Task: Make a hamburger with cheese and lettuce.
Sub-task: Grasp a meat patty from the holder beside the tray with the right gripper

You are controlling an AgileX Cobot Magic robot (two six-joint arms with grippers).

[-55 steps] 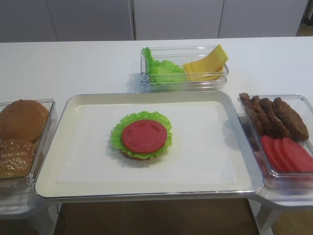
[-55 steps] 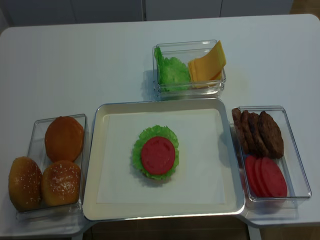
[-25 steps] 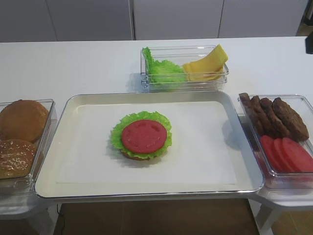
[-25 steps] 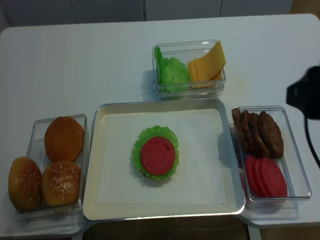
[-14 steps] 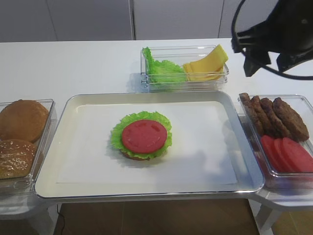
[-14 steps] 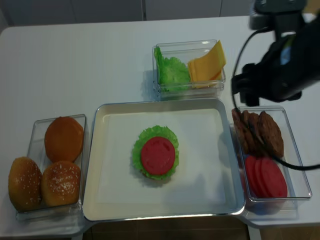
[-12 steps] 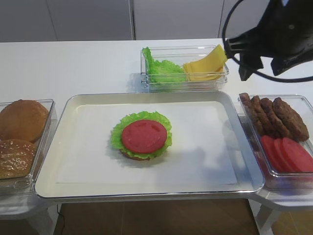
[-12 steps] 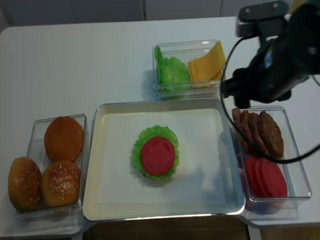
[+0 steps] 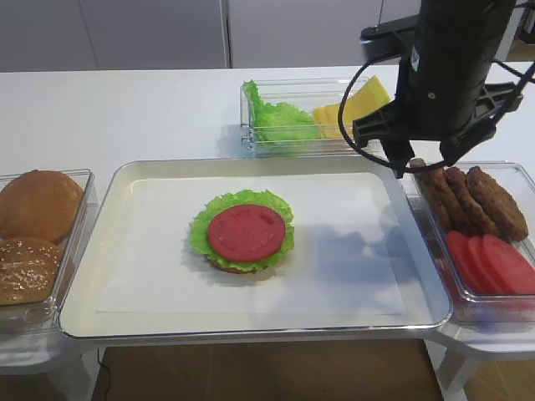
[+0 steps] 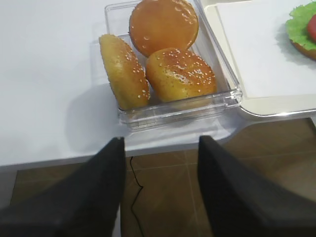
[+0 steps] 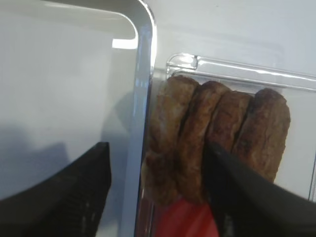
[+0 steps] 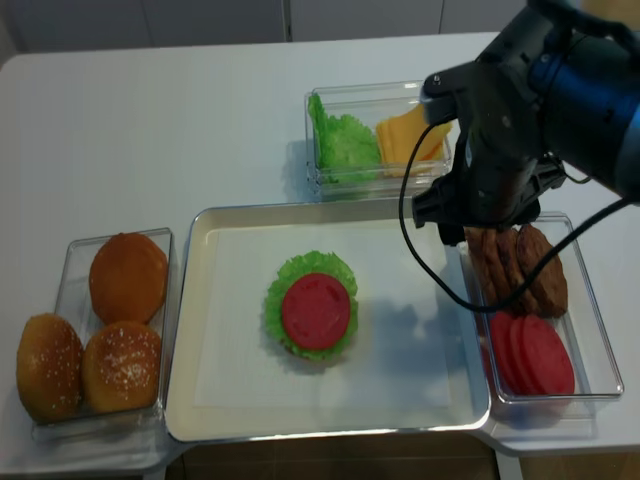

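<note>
White tabletop (image 9: pixel 125 109), pale cabinets behind. hamburger (image 9: pixel 243 232) sits mid-tray (image 9: pixel 117 251), well off to the left of the right hand (image 11: pixel 158 187): bun base, leaf, tomato on top, no patty or cheese yet. Right hand hangs spread open over the patties (image 11: pixel 217 133), which lie between and just ahead of its fingers. Likely step: take one patty. Best to straddle the nearest patty alone, not the tray rim, and close on its edges. cheese (image 12: pixel 410 135) and lettuce (image 12: pixel 345 145) share a clear box beyond the hand. Left hand (image 10: pixel 158 192) open, idle, buns (image 10: pixel 163 54) ahead of it. The right fingertips show in both high views; patty count overlapped, unclear.
</note>
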